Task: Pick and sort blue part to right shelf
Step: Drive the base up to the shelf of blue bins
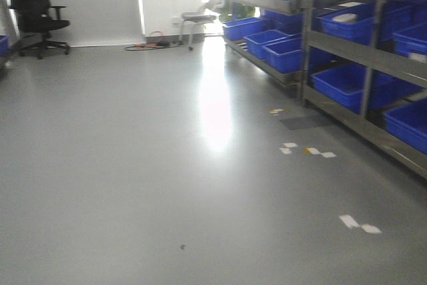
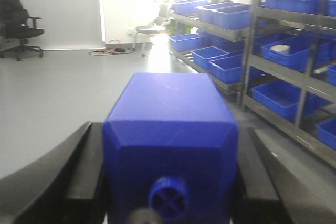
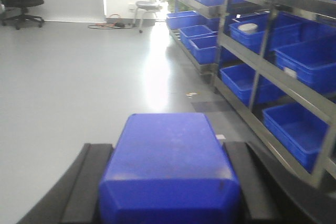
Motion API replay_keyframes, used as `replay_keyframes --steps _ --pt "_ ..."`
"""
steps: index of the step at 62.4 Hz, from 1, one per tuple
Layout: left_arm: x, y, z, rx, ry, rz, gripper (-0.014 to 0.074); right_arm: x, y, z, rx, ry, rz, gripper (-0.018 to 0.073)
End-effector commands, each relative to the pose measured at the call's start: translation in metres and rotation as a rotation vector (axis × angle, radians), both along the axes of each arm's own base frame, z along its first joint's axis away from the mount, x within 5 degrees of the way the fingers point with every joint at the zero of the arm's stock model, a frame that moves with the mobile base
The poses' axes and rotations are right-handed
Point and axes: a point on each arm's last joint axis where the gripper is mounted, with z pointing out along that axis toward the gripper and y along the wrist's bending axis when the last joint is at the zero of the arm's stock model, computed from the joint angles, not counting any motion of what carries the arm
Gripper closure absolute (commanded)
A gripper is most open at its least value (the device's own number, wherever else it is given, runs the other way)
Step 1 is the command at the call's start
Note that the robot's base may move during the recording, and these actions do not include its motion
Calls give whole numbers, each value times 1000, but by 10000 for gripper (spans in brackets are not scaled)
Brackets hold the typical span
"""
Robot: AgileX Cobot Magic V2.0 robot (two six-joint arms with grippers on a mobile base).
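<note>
In the left wrist view the blue part fills the middle, with sloped shoulders and its round cap facing the camera. My left gripper is shut on it, a black finger pressing each side. In the right wrist view my right gripper is shut on a similar blue block with a flatter top, whose cap is hidden. The right shelf, a steel rack holding blue bins, runs along the right and also shows as the shelf rail and the shelf rail. Neither gripper appears in the front view.
Grey floor stretches ahead with white tape marks. A black office chair stands far left, a stool and orange cables by the bright doorway. A white item lies in one bin.
</note>
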Motion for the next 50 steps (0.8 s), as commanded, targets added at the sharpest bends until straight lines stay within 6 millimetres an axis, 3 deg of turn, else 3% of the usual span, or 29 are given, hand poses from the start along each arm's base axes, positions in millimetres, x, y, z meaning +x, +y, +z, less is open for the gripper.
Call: replay_keyframes --steps 1,50 --pt "-1 0 18 -9 -122 -3 265 -1 0 18 -2 -120 -5 115" --pt "-1 0 18 -9 -122 -3 265 -1 0 18 -2 -120 -5 115"
